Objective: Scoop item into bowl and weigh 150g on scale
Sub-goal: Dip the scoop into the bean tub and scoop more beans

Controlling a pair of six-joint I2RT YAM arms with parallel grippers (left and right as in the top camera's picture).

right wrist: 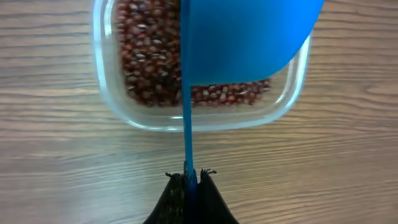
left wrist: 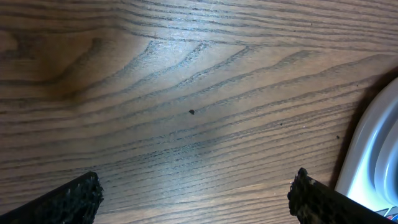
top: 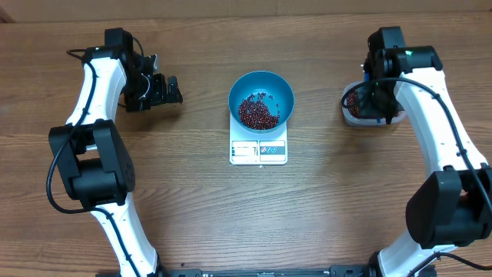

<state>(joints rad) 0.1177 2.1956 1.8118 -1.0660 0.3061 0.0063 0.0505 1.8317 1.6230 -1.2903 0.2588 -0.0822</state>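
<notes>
The deep blue bowl (top: 261, 98) sits on the white scale (top: 258, 150) at the table's centre, with a layer of red-brown beans (top: 257, 113) inside. At the right, my right gripper (right wrist: 189, 175) is shut on the thin handle of a blue scoop (right wrist: 242, 37), which hangs over the clear tub (right wrist: 138, 116) of beans (right wrist: 146, 68). In the overhead view that gripper (top: 375, 98) covers the tub (top: 352, 111). My left gripper (top: 157, 90) stands open at the left, nothing between its fingers (left wrist: 74, 199); only bare wood lies under it.
A white rounded edge (left wrist: 373, 155) shows at the right border of the left wrist view. One stray dark speck (left wrist: 191, 112) lies on the wood there. Both arms' bases stand at the near table edge.
</notes>
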